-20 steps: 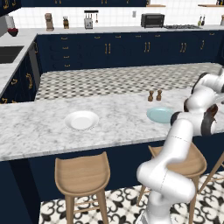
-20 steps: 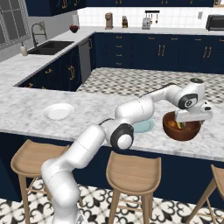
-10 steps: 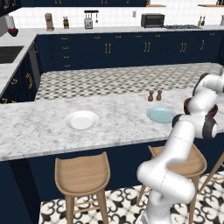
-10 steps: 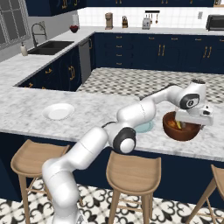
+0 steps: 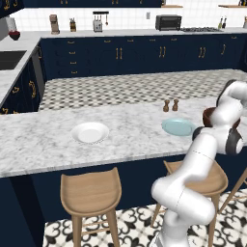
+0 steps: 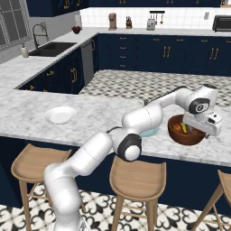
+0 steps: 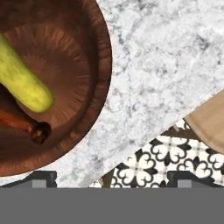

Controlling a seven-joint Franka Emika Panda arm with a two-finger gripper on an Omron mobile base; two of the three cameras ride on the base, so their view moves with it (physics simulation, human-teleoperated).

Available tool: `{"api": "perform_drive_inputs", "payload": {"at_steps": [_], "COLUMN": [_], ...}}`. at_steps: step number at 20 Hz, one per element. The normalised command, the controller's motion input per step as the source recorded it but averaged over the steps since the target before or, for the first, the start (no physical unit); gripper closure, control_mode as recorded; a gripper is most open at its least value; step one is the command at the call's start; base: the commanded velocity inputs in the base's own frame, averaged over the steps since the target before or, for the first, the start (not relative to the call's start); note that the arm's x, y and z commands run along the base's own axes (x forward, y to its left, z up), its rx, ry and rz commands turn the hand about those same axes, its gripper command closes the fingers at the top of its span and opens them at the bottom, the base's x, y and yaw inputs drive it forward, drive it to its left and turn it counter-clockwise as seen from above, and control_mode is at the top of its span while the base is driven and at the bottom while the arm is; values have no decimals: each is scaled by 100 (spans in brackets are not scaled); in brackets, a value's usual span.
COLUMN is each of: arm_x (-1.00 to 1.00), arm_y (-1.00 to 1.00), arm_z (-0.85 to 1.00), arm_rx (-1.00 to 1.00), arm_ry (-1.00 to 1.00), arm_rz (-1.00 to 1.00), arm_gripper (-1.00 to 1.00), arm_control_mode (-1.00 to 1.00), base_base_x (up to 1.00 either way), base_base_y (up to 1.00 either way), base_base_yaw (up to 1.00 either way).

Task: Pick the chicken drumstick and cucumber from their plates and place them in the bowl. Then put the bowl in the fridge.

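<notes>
Bowl [image 6: 185, 135]: deep, dark reddish-brown wood grain, upright on the marble counter [image 6: 27, 113] near its front edge; its rim shows in the hand view [image 7: 105, 65]. Cucumber [image 7: 24, 81]: stubby, yellow-green, lying inside the bowl, rounded end toward bowl centre. Chicken drumstick [image 7: 26, 124]: brown-orange, inside the bowl just beside the cucumber, thin bone end visible, touching or not unclear. Pale blue-teal plate [image 5: 178, 127]: flat on the counter, just beside the bowl. White plate [image 5: 90, 132]: flat on the counter, well apart from the bowl.
</notes>
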Motion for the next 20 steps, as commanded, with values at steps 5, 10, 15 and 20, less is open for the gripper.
{"api": "perform_drive_inputs", "payload": {"at_steps": [5, 10, 15, 20], "arm_x": [-27, -25, -3, -9], "arm_y": [34, 72, 21, 0], "arm_z": [0, -19, -27, -35], "arm_rx": [1, 0, -7, -11], "arm_ry": [-10, -27, -14, -4], "arm_rz": [-45, -48, -38, -11], "arm_gripper": [-100, -100, -100, -100], "arm_control_mode": [-100, -100, -100, -100], "base_base_x": [0, 0, 0, 0], "base_base_y": [0, 0, 0, 0], "base_base_yaw": [0, 0, 0, 0]}}
